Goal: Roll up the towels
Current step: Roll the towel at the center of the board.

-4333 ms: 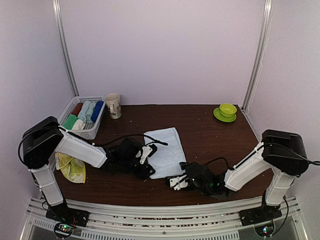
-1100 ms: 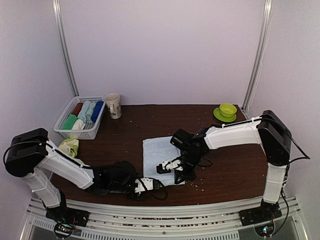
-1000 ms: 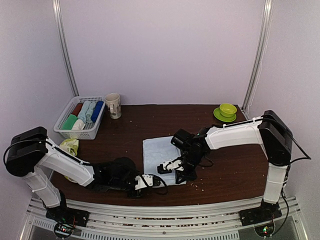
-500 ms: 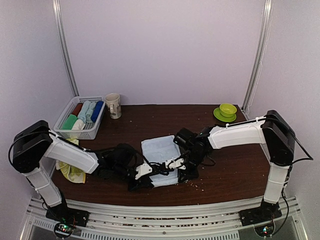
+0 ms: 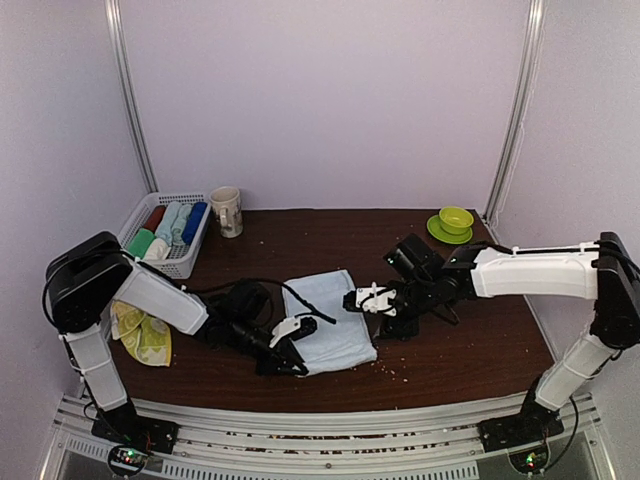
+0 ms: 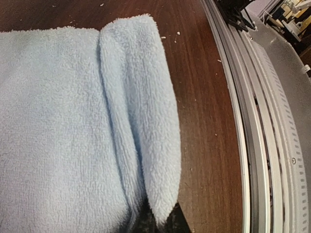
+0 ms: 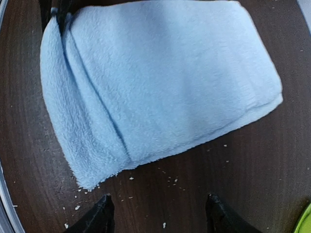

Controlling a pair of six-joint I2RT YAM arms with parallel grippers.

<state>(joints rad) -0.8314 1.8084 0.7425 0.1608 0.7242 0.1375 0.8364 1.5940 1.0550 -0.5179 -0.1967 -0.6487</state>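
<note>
No legible writing anywhere; print on the mug (image 5: 226, 211) too small.

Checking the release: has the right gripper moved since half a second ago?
Yes. The right gripper has drawn back off the blue towel toward the green cup, fingers open.

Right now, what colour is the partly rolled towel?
The towel is pale blue; right wrist view.
</note>
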